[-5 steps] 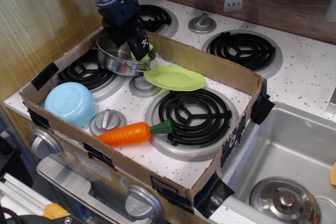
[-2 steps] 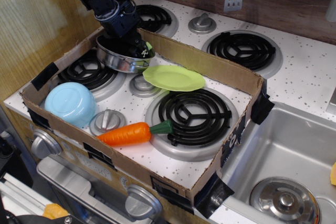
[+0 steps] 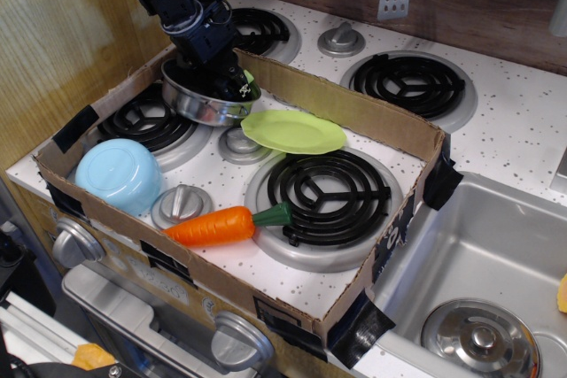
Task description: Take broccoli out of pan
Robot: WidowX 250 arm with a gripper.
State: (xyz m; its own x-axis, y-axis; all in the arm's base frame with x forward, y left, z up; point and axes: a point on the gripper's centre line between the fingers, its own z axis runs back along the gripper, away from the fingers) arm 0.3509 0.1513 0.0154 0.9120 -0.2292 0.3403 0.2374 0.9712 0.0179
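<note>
The shiny steel pan (image 3: 197, 107) sits at the back left of the cardboard tray, tilted on a stove burner. My gripper (image 3: 227, 86) reaches down into the pan, and its fingertips are hidden behind the pan's rim. Only a small sliver of the pale lime-green broccoli (image 3: 251, 79) shows at the right side of the gripper, inside the pan. I cannot tell whether the fingers are closed on it.
A flat lime-green plate (image 3: 294, 131) lies just right of the pan. A light blue bowl (image 3: 118, 175) sits upside down at the front left. An orange carrot (image 3: 213, 226) lies in front. Cardboard walls (image 3: 354, 112) ring the tray. A sink (image 3: 483, 245) is at the right.
My gripper has dropped lower into the pan. The broccoli, plainly seen between the fingers a second ago, is now mostly hidden. The pan shifted slightly.
</note>
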